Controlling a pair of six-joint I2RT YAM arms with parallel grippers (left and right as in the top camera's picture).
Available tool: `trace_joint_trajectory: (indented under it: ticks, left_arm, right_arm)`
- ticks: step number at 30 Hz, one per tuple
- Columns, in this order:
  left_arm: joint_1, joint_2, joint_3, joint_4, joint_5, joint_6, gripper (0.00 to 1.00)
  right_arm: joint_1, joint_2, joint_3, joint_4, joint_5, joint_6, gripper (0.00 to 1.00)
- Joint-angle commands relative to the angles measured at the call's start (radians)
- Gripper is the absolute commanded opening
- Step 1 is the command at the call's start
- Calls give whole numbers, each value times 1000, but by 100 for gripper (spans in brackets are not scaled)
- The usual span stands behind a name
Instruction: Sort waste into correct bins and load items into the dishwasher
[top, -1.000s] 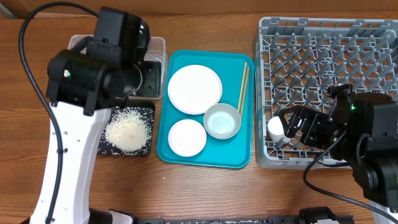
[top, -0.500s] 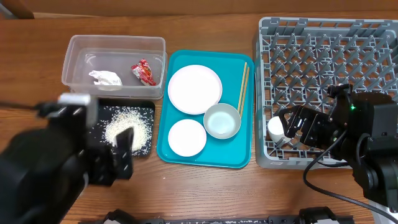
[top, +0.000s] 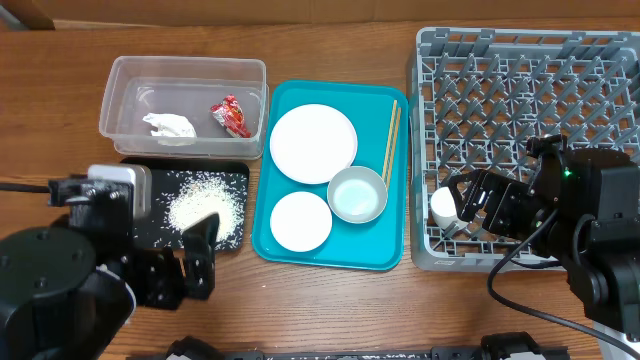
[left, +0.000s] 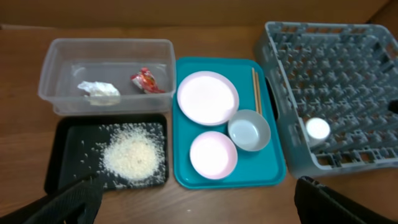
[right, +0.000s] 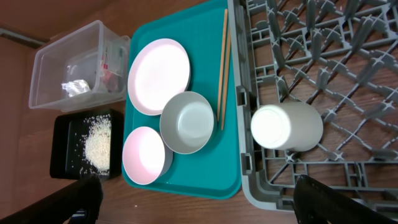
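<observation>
— Left gripper (left: 193, 186)?
— Spread wide, holding nothing; lower left of the overhead frame, by the black tray (top: 236, 173) of rice (top: 203, 209).
— Right gripper (right: 196, 186)?
— Wide apart as well, empty, well above the cup (right: 286, 126) at lower left of the rack (top: 530, 80).
— Wrapper (top: 231, 115), tissue (top: 168, 125)?
— Inside the tub (top: 185, 68), upper left.
</observation>
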Motion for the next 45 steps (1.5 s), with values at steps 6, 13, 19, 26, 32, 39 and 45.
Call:
trace_joint_trajectory:
  ticks: [6, 13, 19, 26, 32, 39, 45]
  left_arm:
    - [289, -243, -438, 335, -13, 116, 100]
    - [351, -549, -955, 743, -3, 124, 100]
    - [364, -770, -1326, 1047, -3, 123, 100]
    - [381, -1004, -1692, 1292, 69, 120, 100]
    - [380, -1058, -1918, 1463, 95, 88, 100]
    - [380, -1058, -2036, 1570, 101, -8, 100]
    - [380, -1058, -2036, 1565, 102, -8, 100]
  right_arm:
    - [-2, -4, 14, 2, -2, -3, 100]
    - [-2, 19, 15, 2, -2, -3, 100]
    - [-2, 62, 15, 2, -2, -3, 100]
    - [-2, 129, 15, 3, -2, -3, 100]
    - [-2, 193, 14, 3, -2, -3, 100]
    - [-2, 266, 15, 3, -2, -3, 100]
    - [-2, 312, 14, 3, -2, -3, 100]
